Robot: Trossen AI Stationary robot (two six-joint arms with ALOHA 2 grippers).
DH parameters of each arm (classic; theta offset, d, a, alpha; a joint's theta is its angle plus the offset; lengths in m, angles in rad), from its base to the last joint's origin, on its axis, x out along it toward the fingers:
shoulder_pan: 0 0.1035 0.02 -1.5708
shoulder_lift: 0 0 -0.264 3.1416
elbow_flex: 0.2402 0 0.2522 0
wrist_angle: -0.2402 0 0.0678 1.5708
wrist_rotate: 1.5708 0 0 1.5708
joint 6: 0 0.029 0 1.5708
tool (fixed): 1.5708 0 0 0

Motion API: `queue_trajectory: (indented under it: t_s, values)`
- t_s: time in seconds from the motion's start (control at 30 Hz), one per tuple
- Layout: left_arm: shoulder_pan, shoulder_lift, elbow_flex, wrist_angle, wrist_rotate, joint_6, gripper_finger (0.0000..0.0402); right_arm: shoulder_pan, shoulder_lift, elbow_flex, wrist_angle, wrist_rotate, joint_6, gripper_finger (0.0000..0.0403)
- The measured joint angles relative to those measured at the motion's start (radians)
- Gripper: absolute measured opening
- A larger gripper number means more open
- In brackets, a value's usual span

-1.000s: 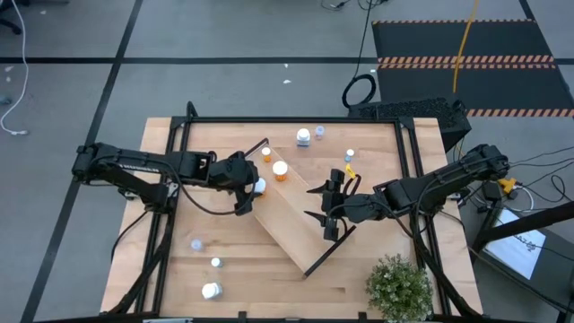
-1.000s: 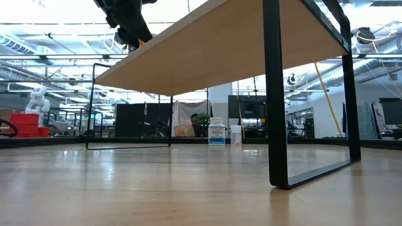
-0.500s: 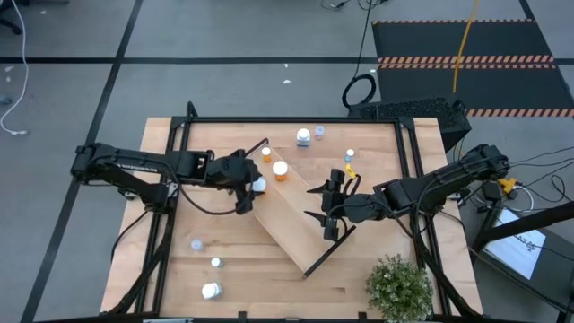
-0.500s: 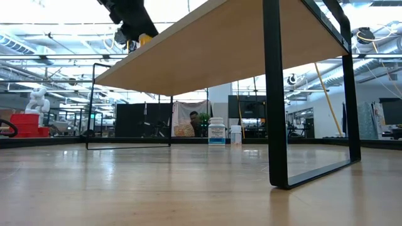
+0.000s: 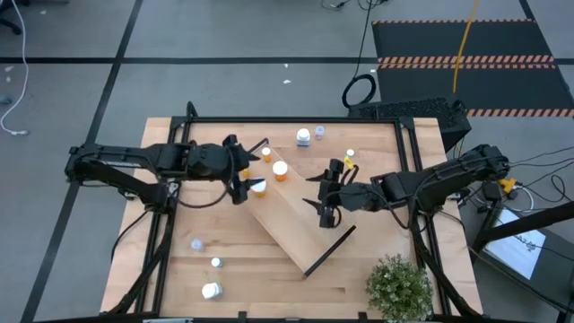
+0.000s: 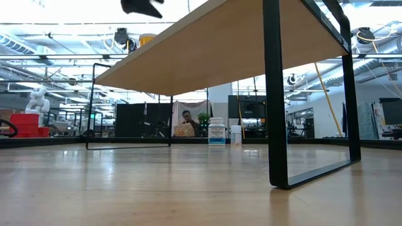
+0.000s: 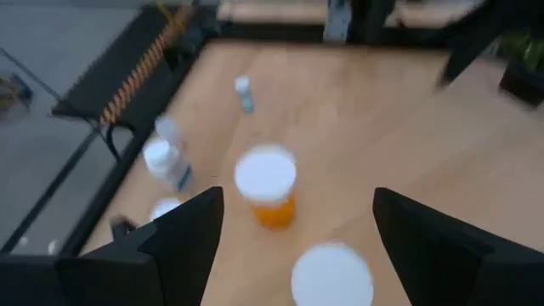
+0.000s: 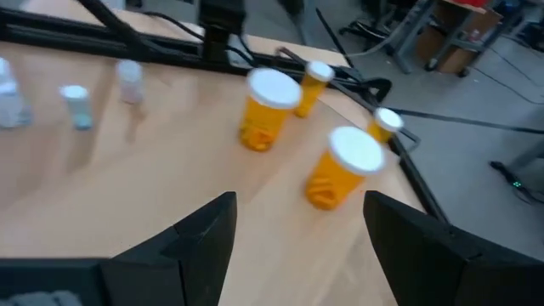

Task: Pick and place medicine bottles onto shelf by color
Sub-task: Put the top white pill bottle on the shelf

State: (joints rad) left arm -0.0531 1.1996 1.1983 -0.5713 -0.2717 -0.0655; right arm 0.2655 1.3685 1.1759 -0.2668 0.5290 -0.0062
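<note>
While the shelf [image 5: 291, 222] lies with its long axis diagonal across the table [image 5: 386, 161], four orange bottles [image 5: 281, 170] stand upright near its far end. My left gripper [image 5: 240, 186] and right gripper [image 5: 326, 194] hover open, empty.

Orange, white-capped medicine bottles [image 8: 269, 109]; light-wood shelf [image 5: 287, 224]
</note>
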Motion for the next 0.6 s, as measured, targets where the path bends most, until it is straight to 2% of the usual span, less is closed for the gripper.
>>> queue_trajectory:
  t_s: [0.17, 0.33, 0.5, 0.6]
  values:
    - [-0.019, -0.036, 0.004, -0.012, -0.041, 0.011, 0.0277, -0.073, 0.0, 0.0, -0.013, 0.0, -0.043, 0.0254]
    - [-0.042, -0.082, 0.003, -0.089, -0.139, 0.004, 0.0249, -0.165, 0.0, 0.0, -0.013, -0.004, -0.109, 0.0254]
    - [-0.035, -0.149, -0.003, -0.152, -0.176, -0.009, 0.0224, -0.274, 0.0, 0.001, 0.012, -0.012, -0.179, 0.0254]
    - [-0.04, -0.21, -0.05, -0.142, -0.178, -0.045, 0.0214, -0.346, 0.0, 0.001, 0.01, -0.08, -0.203, 0.0254]
